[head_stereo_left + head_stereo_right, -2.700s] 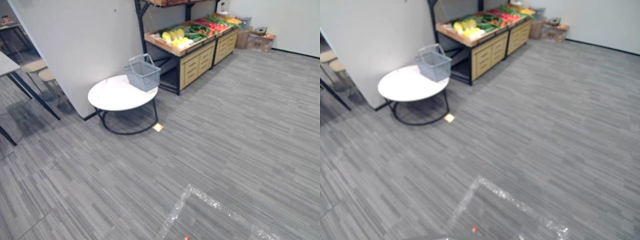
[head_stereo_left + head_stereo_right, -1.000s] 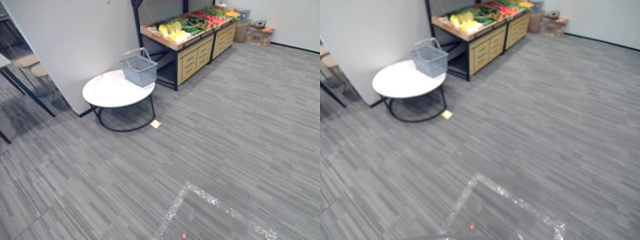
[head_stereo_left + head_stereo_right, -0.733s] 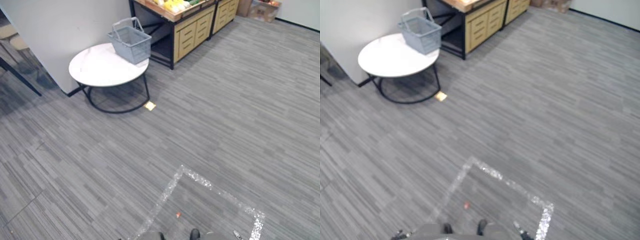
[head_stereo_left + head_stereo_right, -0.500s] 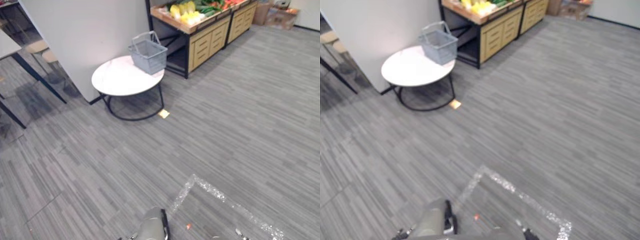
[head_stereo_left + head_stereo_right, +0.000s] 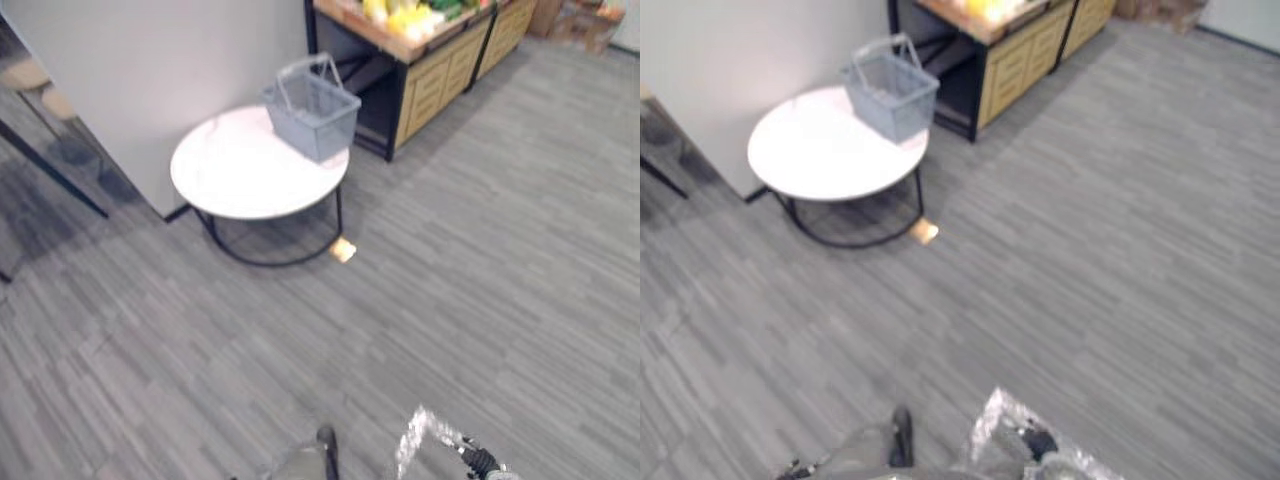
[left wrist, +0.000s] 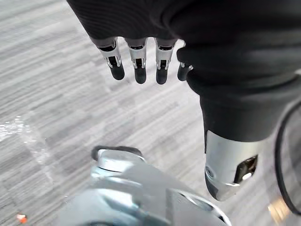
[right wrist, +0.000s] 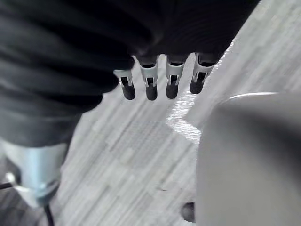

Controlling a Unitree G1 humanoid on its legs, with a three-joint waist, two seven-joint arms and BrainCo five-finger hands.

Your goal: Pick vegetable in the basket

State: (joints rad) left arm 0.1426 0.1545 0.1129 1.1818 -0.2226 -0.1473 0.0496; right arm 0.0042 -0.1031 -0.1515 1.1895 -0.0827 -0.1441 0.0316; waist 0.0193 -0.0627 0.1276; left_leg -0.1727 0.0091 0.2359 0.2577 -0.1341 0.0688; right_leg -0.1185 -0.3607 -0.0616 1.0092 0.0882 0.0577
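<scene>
Nearest: left robot hand (image 6: 137, 59) hung over the grey carpet floor (image 6: 56, 84), fingers straight and slightly apart, holding nothing. Same for right robot hand (image 7: 150, 84): fingers loose and spread, nothing in them, above the floor near a strip of silver tape (image 5: 1002, 412). Well ahead of both robot hands and off to the left stood a round white table (image 5: 230, 170), with a small tan tag (image 5: 343, 249) on the floor by its leg. Grey basket (image 5: 316, 108) sat upright on the table's far edge, handles up. Further out, vegetables (image 5: 398, 16) lay on a wooden produce stand (image 5: 440, 75) just beyond the basket, well apart from either robot hand.
</scene>
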